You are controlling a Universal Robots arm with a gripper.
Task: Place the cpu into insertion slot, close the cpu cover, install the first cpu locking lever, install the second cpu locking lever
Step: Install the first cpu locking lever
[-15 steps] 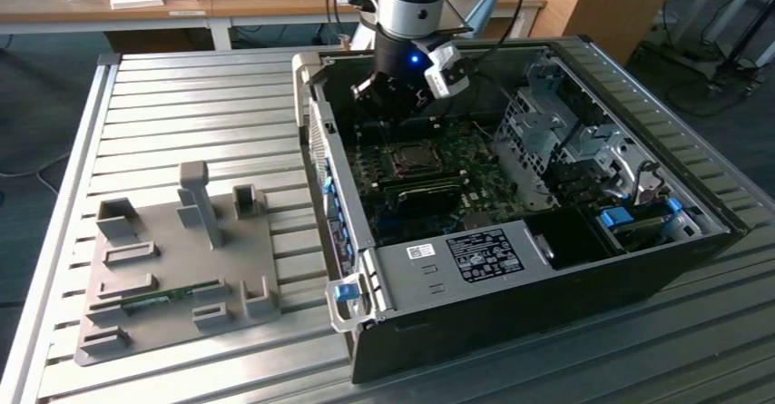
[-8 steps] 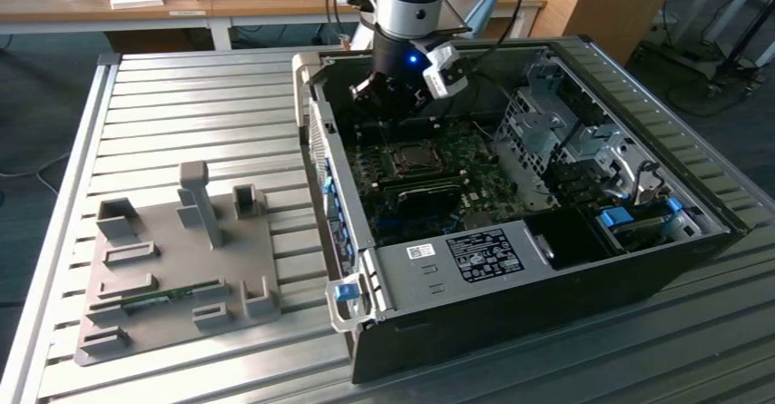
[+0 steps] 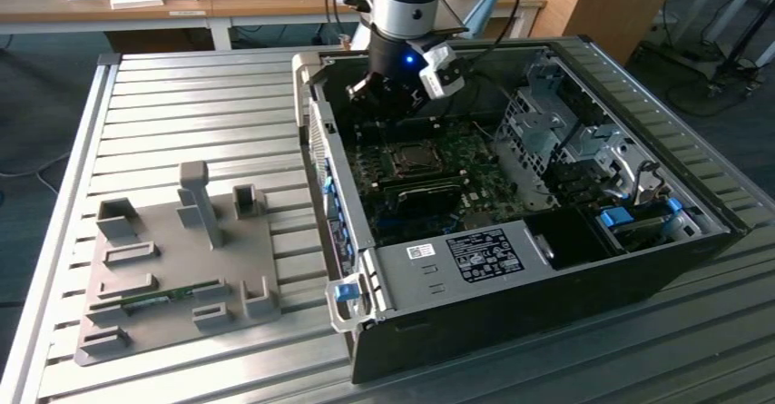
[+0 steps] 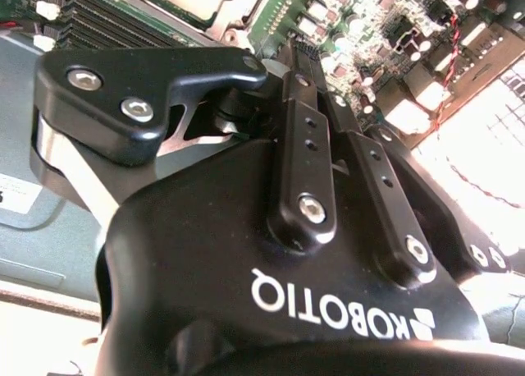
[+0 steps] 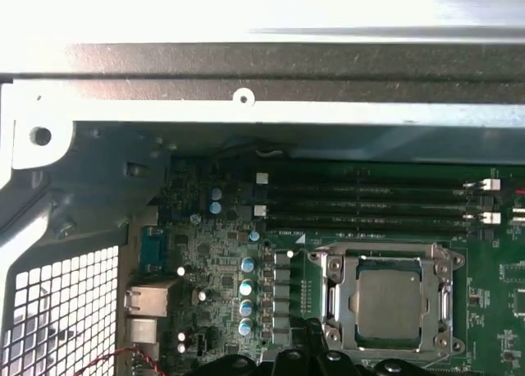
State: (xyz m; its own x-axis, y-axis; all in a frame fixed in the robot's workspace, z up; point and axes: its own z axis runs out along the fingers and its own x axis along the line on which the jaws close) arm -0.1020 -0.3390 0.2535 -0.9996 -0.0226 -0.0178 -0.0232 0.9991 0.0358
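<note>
Ribbed metal tabletop (image 3: 181, 104) carries an open computer case (image 3: 545, 318) and, at 9 o'clock of it in the exterior view, a grey fixture tray (image 3: 158, 286). Wooden desks (image 3: 242, 3) stand behind at 12 o'clock. The arm (image 3: 406, 4) comes down into the case at its 12 o'clock end. The gripper (image 3: 385, 95) hangs over the green motherboard (image 3: 485, 163), at 11 o'clock of the socket.

In the first wrist view the cpu (image 5: 390, 298) lies seated in the socket, pale grey top up. The cpu cover (image 5: 334, 298) lies flat around it as a silvery frame. Memory slots (image 5: 369, 199) run alongside. There the gripper (image 5: 312, 355) shows just beside a corner of the cover. It is clenched; whether it touches the cover, I cannot tell.
</note>
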